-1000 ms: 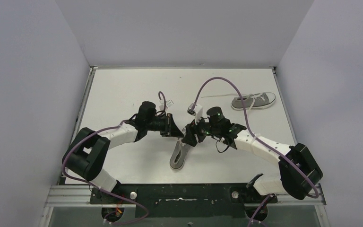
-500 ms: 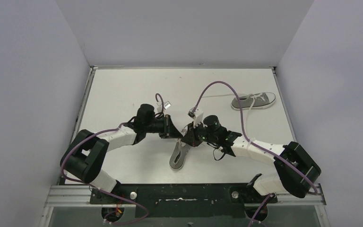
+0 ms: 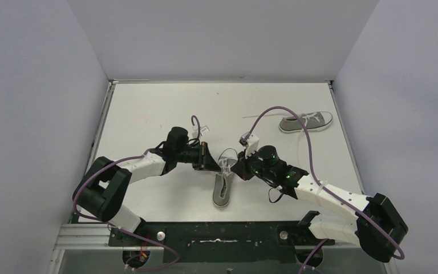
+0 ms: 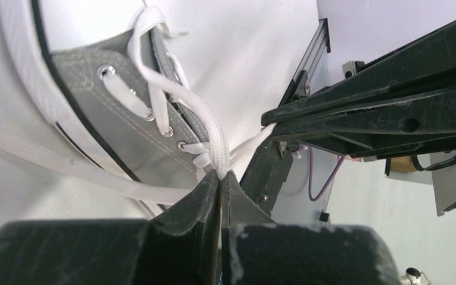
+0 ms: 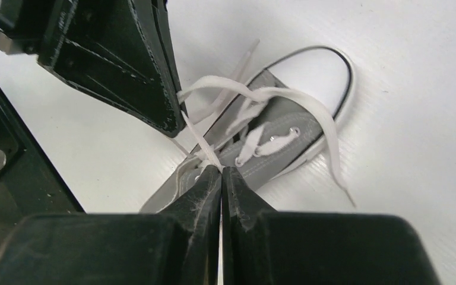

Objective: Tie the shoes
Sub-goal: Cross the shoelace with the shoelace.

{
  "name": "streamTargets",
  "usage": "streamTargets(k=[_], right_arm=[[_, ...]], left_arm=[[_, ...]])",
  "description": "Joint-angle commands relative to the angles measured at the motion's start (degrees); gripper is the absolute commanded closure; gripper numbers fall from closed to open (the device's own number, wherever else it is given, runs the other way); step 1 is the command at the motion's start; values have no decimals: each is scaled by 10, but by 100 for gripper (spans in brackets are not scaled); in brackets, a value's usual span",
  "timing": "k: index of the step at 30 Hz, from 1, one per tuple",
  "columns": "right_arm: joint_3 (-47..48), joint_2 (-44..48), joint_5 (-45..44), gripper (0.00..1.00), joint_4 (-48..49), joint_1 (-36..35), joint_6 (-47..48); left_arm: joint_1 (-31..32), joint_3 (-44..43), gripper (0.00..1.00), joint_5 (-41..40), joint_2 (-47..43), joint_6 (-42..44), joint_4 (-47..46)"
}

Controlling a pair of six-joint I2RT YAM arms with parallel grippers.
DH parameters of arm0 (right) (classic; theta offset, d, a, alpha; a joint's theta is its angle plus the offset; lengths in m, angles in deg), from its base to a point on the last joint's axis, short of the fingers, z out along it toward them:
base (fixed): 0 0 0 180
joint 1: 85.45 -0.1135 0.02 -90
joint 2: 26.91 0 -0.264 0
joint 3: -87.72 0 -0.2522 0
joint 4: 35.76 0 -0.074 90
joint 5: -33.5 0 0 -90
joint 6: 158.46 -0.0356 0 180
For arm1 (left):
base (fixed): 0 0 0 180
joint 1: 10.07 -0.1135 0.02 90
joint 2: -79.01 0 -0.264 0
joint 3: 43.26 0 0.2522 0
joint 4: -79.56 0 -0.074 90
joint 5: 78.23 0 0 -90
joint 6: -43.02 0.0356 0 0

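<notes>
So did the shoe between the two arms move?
Yes, a little. The near shoe has slid to the right, closer to the right-hand bolt on the black base rail.

White table (image 3: 148, 108); near shoe (image 3: 222, 191), far shoe (image 3: 306, 121)

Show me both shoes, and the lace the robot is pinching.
near shoe (image 3: 222, 193), overhead view, middle of its grey body.
far shoe (image 3: 306, 122), overhead view, grey side.
lace (image 4: 212, 135), left wrist view, thick white strand beside the eyelets.
</notes>
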Motion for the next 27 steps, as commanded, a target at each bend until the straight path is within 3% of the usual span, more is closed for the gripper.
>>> streamTargets(k=[1, 2, 3, 4, 7, 11, 18, 27], right_arm=[[24, -16, -2, 100, -13, 23, 58], [34, -24, 18, 96, -16, 34, 66], [47, -31, 33, 73, -24, 53, 66], [57, -39, 40, 59, -33, 68, 62], [86, -58, 52, 45, -56, 114, 65], [136, -121, 88, 43, -92, 164, 116], [238, -259, 157, 43, -158, 170, 245], [265, -316, 158, 43, -176, 155, 304]], left_arm=[[-4, -37, 100, 25, -14, 38, 24], [-5, -41, 100, 27, -13, 43, 31], [-4, -44, 100, 30, -13, 48, 35], [-4, -47, 100, 35, -13, 51, 38], [-5, -52, 100, 42, -9, 60, 51], [-5, -57, 100, 41, -3, 70, 64], [-6, -67, 100, 41, 1, 82, 79], [-5, -68, 100, 49, 0, 72, 70]])
